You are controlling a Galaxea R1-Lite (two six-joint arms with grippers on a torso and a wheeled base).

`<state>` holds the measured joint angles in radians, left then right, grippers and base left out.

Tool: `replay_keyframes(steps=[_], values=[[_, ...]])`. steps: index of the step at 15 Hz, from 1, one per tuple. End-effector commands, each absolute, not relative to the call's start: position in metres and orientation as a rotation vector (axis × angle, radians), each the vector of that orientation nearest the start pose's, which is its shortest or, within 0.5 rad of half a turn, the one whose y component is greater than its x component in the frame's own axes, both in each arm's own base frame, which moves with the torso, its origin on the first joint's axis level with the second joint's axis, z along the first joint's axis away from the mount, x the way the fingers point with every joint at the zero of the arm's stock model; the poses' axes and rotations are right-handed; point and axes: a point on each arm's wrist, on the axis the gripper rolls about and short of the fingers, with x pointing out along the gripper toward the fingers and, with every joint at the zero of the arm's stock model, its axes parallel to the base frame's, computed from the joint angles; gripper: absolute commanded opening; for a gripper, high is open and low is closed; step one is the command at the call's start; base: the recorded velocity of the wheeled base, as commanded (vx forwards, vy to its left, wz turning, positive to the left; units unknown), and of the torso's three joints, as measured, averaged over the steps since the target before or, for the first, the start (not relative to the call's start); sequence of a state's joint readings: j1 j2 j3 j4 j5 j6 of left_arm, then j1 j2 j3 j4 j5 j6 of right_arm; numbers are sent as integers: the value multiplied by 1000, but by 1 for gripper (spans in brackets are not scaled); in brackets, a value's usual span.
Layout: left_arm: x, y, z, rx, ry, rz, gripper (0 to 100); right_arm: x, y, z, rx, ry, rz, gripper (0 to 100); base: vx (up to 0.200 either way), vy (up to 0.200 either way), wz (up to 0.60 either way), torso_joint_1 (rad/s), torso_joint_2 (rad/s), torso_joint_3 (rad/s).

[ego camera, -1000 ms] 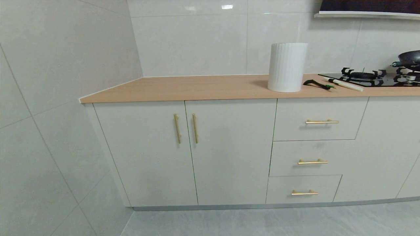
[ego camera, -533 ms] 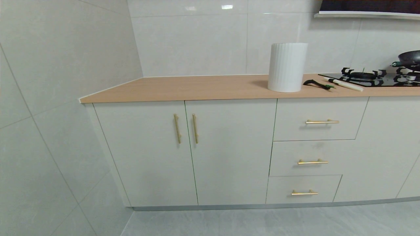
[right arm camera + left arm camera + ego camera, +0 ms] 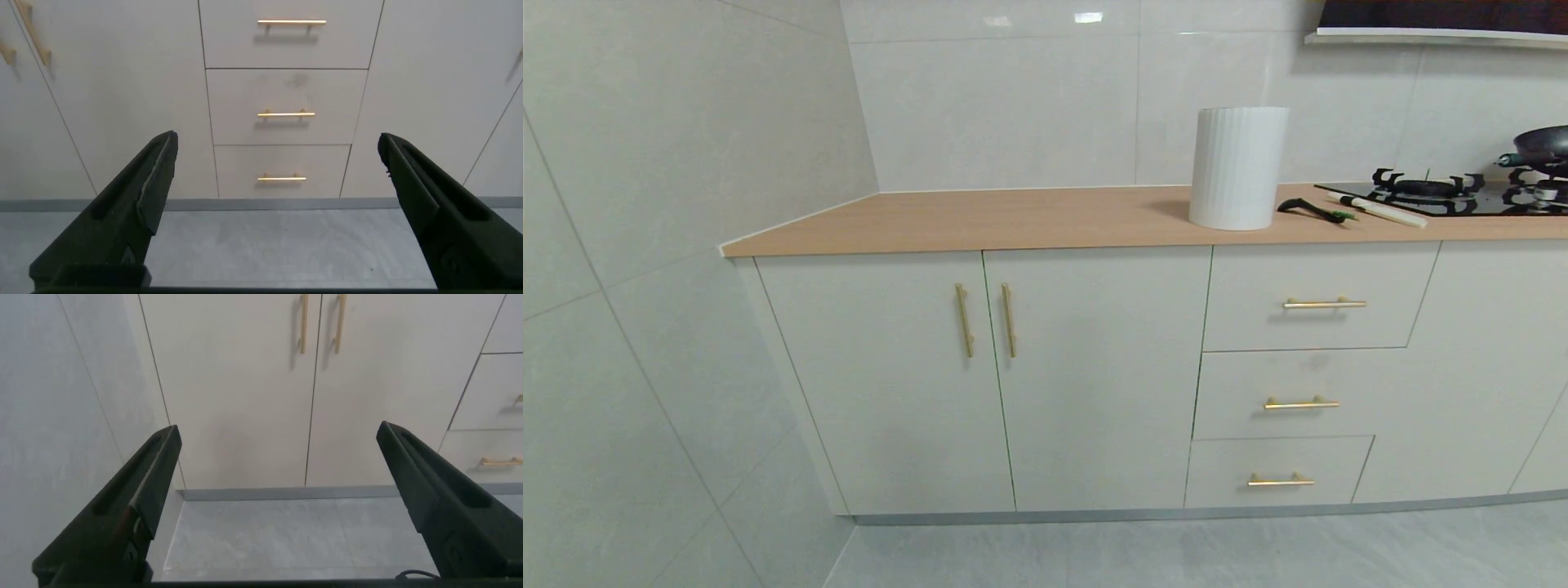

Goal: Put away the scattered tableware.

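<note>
A: Head view, progress?
B: None yet, by my judgement. Black-handled utensil and white-handled utensil lie loose on the bench, at 3 o'clock of the white ribbed holder.
A: Left wrist view?
B: Left jaws released, empty, facing the cabinet doors.
A: Right wrist view?
B: Right jaws likewise spread, empty, before the drawers.

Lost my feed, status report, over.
Left gripper open, right gripper open, both empty. Black utensil, white utensil lie on countertop by white holder. Drawers shut.
</note>
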<state>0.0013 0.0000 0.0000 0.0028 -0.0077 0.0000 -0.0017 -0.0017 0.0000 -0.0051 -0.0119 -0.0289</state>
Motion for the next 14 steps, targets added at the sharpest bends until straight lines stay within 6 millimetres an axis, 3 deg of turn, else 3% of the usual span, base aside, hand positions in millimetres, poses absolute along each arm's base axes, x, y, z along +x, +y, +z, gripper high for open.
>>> replay_keyframes(steps=[1,13,14], values=[[-23,0,75,-2,3,-6,100,-23,0,76,-29,-3,-14,100,200,0,0,2,-2,7],[-23,0,75,-5,3,-6,100,-23,0,76,-26,-3,-14,100,200,0,0,4,2,2],[-23,0,75,-5,3,-6,100,-23,0,76,-26,-3,-14,100,0,0,0,0,0,0]])
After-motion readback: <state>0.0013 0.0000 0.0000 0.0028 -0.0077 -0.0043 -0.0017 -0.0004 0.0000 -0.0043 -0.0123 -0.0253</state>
